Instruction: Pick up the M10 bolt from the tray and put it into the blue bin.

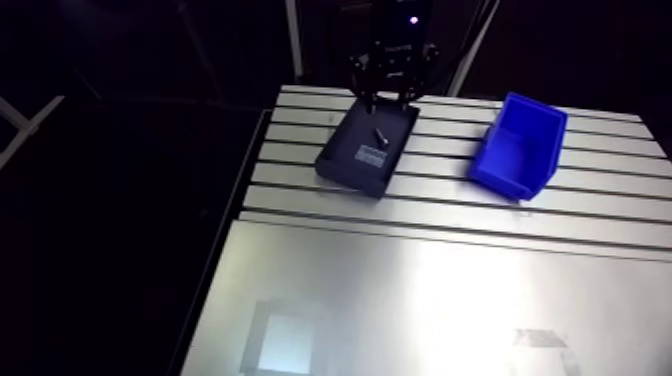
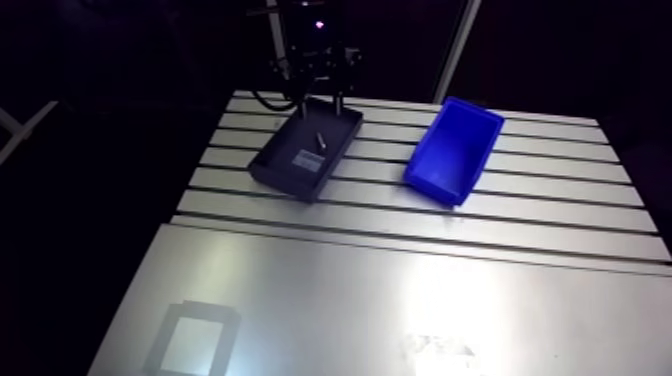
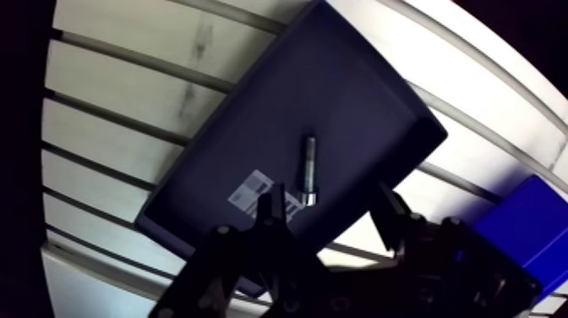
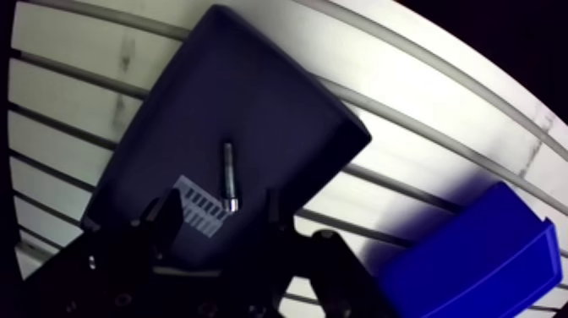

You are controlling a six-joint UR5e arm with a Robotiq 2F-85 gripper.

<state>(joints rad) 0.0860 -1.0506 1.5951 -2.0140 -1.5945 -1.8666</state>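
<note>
— The tool [image 3: 331, 199], how is it standing?

— It is hanging with its two fingers [image 3: 275, 207] spread wide and gripping nothing. In the arm view the wrist is coming straight down from above with the fingers pointing at the counter [image 1: 450, 215]. It is hovering over the twelve o'clock end of the dark tray [image 1: 350, 170].

— And the M10 bolt [image 3: 309, 169]?

— It is lying flat and loose on the tray's floor, and nothing is touching it. In the wrist view its head is sitting below the gap between the fingers, somewhat nearer one of them. Its shank is pointing away, ahead of the tool. A white label [image 3: 252, 188] is lying just beside the head.

— Where is that on the dial?

— In the arm view, the bolt is lying at about one o'clock of the label, in the half of the tray nearer the tool. The tray itself is sitting skewed across the slots, its long sides running from roughly one o'clock to seven.

— And the blue bin [image 1: 520, 145]?

— It is standing on the counter at three o'clock of the tray, apart from it, with slotted aluminium showing between them. In the wrist view it is showing beside the tool, beyond the tray's corner.
</note>
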